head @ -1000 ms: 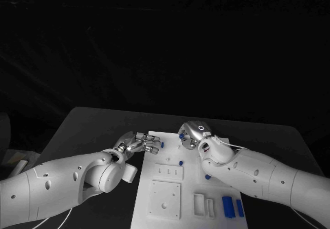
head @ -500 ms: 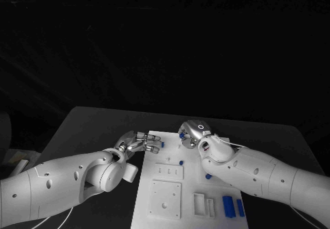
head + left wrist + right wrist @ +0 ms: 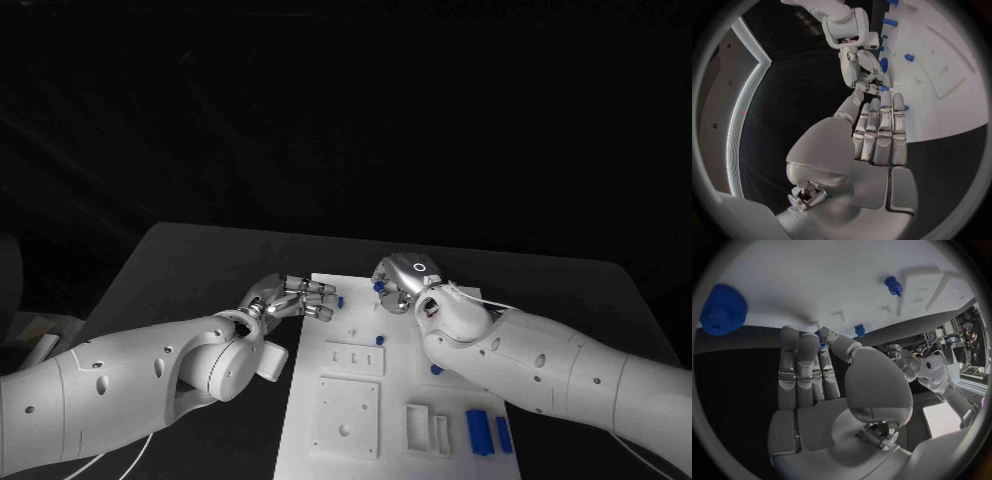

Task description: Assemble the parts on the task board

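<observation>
The white task board (image 3: 353, 400) lies lengthwise in the middle of the table. My right hand (image 3: 394, 285) hangs over its far end, and thumb and fingers pinch a small blue part (image 3: 821, 334). My left hand (image 3: 299, 300) reaches over the board's far left edge with its fingers (image 3: 879, 130) stretched straight side by side and nothing seen in them. A blue peg (image 3: 343, 301) stands just off its fingertips. A blue gear (image 3: 720, 310) and another blue peg (image 3: 893, 285) stand in the board near the right hand.
More blue parts sit on the board: a peg (image 3: 379, 341) by a square plate, one (image 3: 436, 369) at the right edge, two long pieces (image 3: 477, 430) at the near right corner. Black table surrounds the board.
</observation>
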Available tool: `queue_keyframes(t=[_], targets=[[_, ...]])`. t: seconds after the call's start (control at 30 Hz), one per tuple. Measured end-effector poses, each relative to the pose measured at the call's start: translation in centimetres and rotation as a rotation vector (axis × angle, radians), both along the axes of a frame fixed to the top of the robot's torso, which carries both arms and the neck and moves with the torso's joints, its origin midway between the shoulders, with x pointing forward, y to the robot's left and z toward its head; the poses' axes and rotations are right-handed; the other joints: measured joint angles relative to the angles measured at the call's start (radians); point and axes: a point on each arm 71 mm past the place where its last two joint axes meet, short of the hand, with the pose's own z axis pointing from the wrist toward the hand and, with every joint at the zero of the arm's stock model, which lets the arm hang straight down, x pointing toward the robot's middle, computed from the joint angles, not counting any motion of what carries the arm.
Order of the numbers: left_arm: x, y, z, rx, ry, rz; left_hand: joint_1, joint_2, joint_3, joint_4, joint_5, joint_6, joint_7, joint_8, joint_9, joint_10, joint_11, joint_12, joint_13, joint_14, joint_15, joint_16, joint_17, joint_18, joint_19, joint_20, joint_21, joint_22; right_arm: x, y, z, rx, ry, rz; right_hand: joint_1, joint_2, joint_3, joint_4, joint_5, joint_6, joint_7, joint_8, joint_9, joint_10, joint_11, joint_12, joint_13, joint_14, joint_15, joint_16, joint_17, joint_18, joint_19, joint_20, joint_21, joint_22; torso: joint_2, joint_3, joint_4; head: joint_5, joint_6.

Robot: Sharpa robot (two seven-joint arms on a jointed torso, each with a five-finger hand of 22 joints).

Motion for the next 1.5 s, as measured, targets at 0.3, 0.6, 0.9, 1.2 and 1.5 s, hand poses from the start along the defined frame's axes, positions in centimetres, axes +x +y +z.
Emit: queue_keyframes(t=[0.3,0.6,0.9,1.2,1.5], targets=[[0.0,0.2,0.0,0.001,0.0,0.003,0.0,0.0,0.0,0.0,0.0,0.0,0.0,0.0,0.0,0.0,0.0,0.0,0.0,0.0,0.0,0.0,0.0,0.0,0.0,0.0,0.0,0.0,-0.2,0.0,0.0,-0.001,0.003,0.005,-0.002,0.002,0.003,-0.003,0.005,0.002,-0.003,0.0,0.0,0.0,0.0,0.0,0.0,0.0,0.0,0.0,-0.002,0.0,0.003,-0.003,-0.013,0.012,0.001,-0.0004,0.0004,0.002,0.0],[0.0,0.2,0.0,0.001,0.0,0.003,0.0,0.0,0.0,0.0,0.0,0.0,0.0,0.0,0.0,0.0,0.0,0.0,0.0,0.0,0.0,0.0,0.0,0.0,0.0,0.0,0.0,0.0,-0.1,-0.2,-0.5,-0.015,0.019,-0.003,-0.002,0.003,0.002,-0.003,0.005,0.002,-0.002,0.001,0.0,0.0,0.0,0.0,0.0,0.0,0.0,0.0,-0.002,0.003,0.004,-0.003,-0.016,0.014,0.002,-0.0007,-0.0001,-0.001,0.001],[0.0,0.2,0.0,0.001,0.0,0.004,0.0,0.0,0.0,0.0,0.0,0.0,0.0,0.0,0.0,0.0,0.0,0.0,0.0,0.0,0.0,0.0,0.0,0.0,0.0,0.0,0.0,0.0,-0.1,-0.3,-0.7,-0.029,0.034,-0.006,-0.002,0.003,0.001,-0.004,0.005,0.002,-0.002,0.001,0.0,0.0,0.0,0.0,-0.001,0.0,0.0,0.0,-0.002,0.008,0.007,0.0,-0.022,0.019,0.003,-0.0012,0.0003,-0.002,0.0],[0.0,0.2,0.0,0.001,0.0,0.004,0.0,0.0,0.0,0.0,0.0,0.0,0.0,0.0,0.0,0.0,0.0,0.0,0.0,0.0,0.0,0.0,0.0,0.0,0.0,0.0,0.0,0.0,-0.1,-0.2,-0.8,-0.035,0.042,-0.007,-0.002,0.003,0.0,-0.006,0.005,0.0,0.0,-0.003,0.0,0.0,0.0,-0.002,-0.001,0.0,0.0,0.0,-0.005,0.008,0.007,0.0,-0.034,0.022,0.004,-0.0013,0.0002,-0.003,0.0],[0.0,0.3,0.0,0.001,0.0,0.005,0.0,0.0,0.0,0.0,0.0,0.0,0.0,0.0,0.0,0.0,0.0,0.0,0.0,0.0,0.0,0.0,0.0,0.0,0.0,0.0,0.0,0.0,0.0,-0.4,-1.1,-0.029,0.049,-0.008,-0.002,-0.057,-0.101,0.036,0.011,-0.117,0.036,0.009,0.005,-0.145,0.04,0.005,0.001,0.007,0.029,-0.023,-0.025,0.025,0.023,0.035,-0.089,-0.012,0.004,-0.0016,0.0,-0.001,0.001]])
